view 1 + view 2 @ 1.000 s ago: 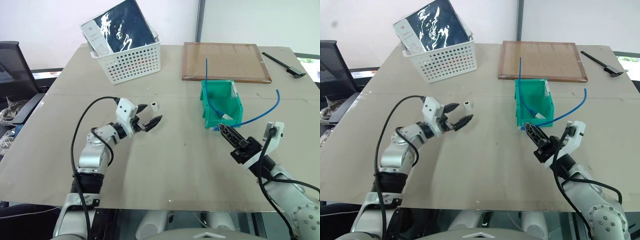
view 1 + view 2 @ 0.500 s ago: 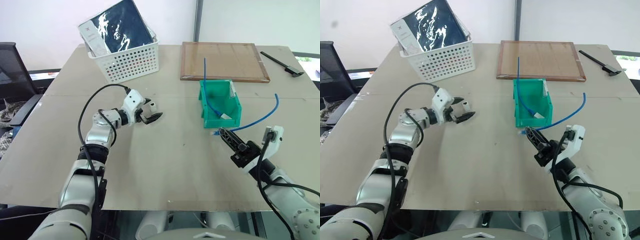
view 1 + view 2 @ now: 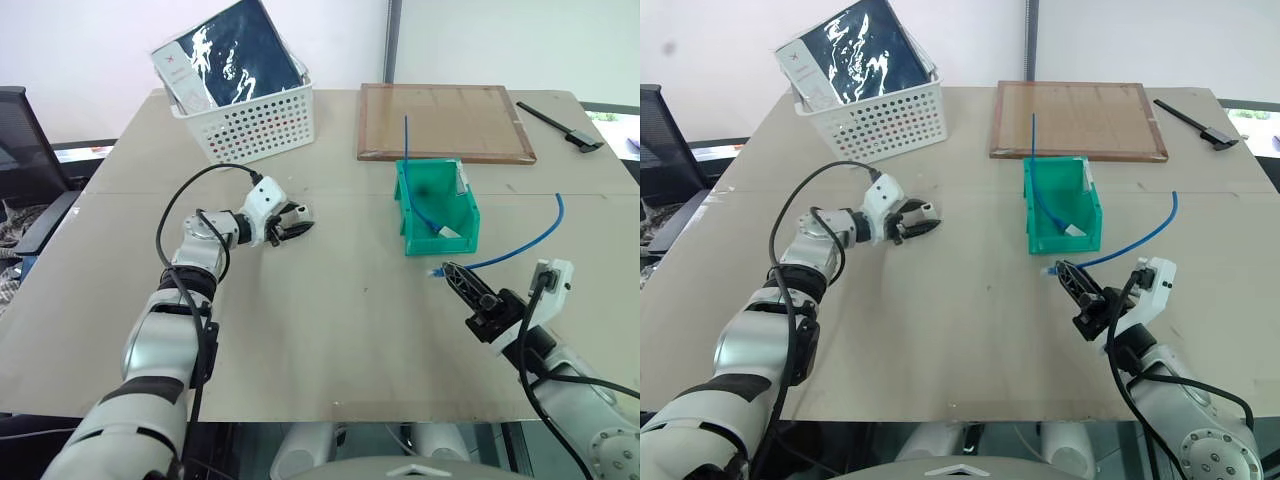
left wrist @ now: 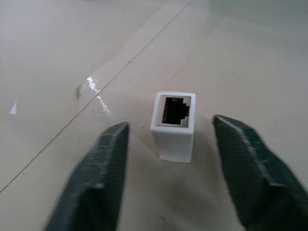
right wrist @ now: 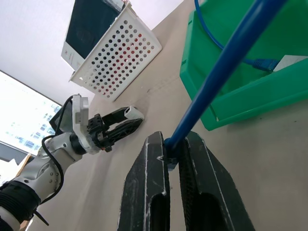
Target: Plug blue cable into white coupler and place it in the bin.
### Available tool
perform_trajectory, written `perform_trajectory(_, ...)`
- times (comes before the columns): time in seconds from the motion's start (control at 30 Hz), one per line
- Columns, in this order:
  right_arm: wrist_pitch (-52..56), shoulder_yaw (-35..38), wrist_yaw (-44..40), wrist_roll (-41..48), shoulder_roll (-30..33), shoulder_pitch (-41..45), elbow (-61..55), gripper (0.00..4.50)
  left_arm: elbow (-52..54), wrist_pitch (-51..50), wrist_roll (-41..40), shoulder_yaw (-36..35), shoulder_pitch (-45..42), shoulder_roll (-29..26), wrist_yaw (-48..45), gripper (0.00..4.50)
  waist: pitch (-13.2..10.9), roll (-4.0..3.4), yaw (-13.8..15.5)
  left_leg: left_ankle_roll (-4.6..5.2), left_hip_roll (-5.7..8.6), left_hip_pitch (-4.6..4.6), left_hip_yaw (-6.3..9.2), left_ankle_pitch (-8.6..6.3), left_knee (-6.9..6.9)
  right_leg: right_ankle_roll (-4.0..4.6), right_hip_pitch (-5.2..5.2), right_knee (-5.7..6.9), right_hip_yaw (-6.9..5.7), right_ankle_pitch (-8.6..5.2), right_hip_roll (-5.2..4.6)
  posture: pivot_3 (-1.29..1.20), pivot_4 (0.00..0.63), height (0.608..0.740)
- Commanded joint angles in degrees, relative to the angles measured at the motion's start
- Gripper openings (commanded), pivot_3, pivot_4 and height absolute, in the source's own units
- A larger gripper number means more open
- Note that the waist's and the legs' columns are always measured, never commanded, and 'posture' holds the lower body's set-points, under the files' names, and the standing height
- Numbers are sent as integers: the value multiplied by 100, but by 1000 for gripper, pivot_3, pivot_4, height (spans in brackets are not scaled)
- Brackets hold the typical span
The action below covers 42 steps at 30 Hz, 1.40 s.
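Note:
The white coupler [image 4: 173,126] stands on the table with its dark socket facing my left wrist camera. My left gripper [image 3: 297,222] straddles it, one finger on each side, open, with a small gap between each pad and the block. At the near right my right gripper [image 3: 450,270] is shut on the blue cable [image 3: 520,244] close to its plug end; the cable arcs up and away to the right. The green bin [image 3: 440,244] sits just beyond that gripper. A second blue cable [image 3: 412,180] stands inside the bin.
A white perforated basket [image 3: 255,120] holding dark packets stands at the back left. A wooden board [image 3: 445,122] lies behind the bin, with a black tool [image 3: 565,128] at the far right corner. An office chair [image 3: 20,140] is off the table's left edge.
My left gripper has reached forward to the coupler and its fingers have narrowed around it. The right gripper has stayed put with the cable.

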<state>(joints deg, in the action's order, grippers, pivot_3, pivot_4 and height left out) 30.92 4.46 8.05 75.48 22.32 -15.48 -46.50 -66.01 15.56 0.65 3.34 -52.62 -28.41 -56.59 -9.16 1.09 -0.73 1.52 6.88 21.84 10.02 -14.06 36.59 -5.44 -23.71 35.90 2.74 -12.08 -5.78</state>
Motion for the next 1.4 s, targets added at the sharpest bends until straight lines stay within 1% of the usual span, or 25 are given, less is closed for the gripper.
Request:
perform_trajectory(0.03,-119,86,16,15,43,-34,-299,0,-88,147,-46,-106,-176,19,-164,828,0,1,-2,0,0,0,0,0,0,0,0,0,0,0,0,0,150,740)
perform_trajectory(0.07,-120,84,23,9,44,-37,-304,0,-114,170,-37,-110,-190,23,-196,437,0,1,-3,0,0,0,0,0,0,0,0,0,0,0,0,0,150,740)
perform_trajectory(0.1,-123,92,23,-1,52,-54,-313,0,-121,197,-42,-119,-199,30,-277,344,0,1,-5,0,0,0,0,0,0,0,0,0,0,0,0,0,150,740)
perform_trajectory(0.17,-124,110,20,-23,73,-59,-324,0,-29,166,-196,-209,-219,78,-619,357,0,1,-5,0,0,0,0,0,0,0,0,1,0,0,0,0,150,740)
perform_trajectory(0.23,-104,152,-46,-105,172,-23,-343,0,278,-27,-451,-269,-178,176,-1232,357,0,0,-5,0,0,0,0,0,0,0,0,1,0,0,0,0,150,740)
perform_trajectory(0.3,-80,226,-173,-221,341,45,-345,0,721,-369,-618,-198,-56,294,-1737,357,0,1,3,0,1,4,1,0,4,0,0,1,-3,0,0,0,150,740)
perform_trajectory(0.4,3,307,-324,-331,650,279,-283,0,1468,-843,-687,18,216,462,-2079,357,0,0,-12,0,2,8,4,0,19,-1,2,3,-7,1,0,0,150,740)
perform_trajectory(0.5,259,232,-714,-507,1178,789,-112,0,2360,-1147,-630,281,572,648,-2091,357,0,0,-37,1,1,4,-1,0,20,-2,4,6,0,1,0,0,150,740)
perform_trajectory(0.6,508,74,-1055,-650,1547,1344,124,0,3044,-1372,-602,477,841,728,-2038,357,-1,2,-29,1,-2,5,3,0,22,-2,5,6,-4,1,3,0,150,740)
perform_trajectory(0.7,812,-203,-1519,-932,1823,2103,516,0,3616,-1436,-509,756,1109,766,-1997,357,-1,2,-24,1,-4,6,1,0,23,-2,5,6,-4,2,3,0,150,740)
perform_trajectory(0.77,1006,-535,-1966,-1290,1951,2735,897,0,3916,-1304,-396,996,1302,785,-1997,357,0,1,-22,1,-3,5,-1,0,25,-2,6,4,-2,2,3,0,150,740)
perform_trajectory(0.83,1121,-917,-2394,-1767,2004,3246,1269,0,4010,-1271,-360,1109,1378,836,-1914,357,0,1,-6,1,-3,6,-3,0,25,-2,7,4,-1,2,1,0,150,740)
perform_trajectory(0.9,1150,-1180,-2697,-2158,1976,3546,1551,0,3981,-1240,-347,1175,1383,846,-1860,357,-1,2,11,0,-3,9,1,0,26,-1,4,3,-5,2,2,0,150,740)
perform_trajectory(1.07,1081,-1958,-3641,-3158,1870,4234,2263,0,3524,-848,-42,1404,1377,817,-1691,357,-1,2,8,-13,2,18,-1,7,31,-1,-3,3,-7,3,-4,0,150,740)
perform_trajectory(1.4,1061,-2305,-4647,-4145,1521,4672,2869,0,3349,-630,60,1550,1447,819,-1617,357,2,1,10,-2,2,15,5,1,43,-5,4,6,-10,5,-4,0,150,740)
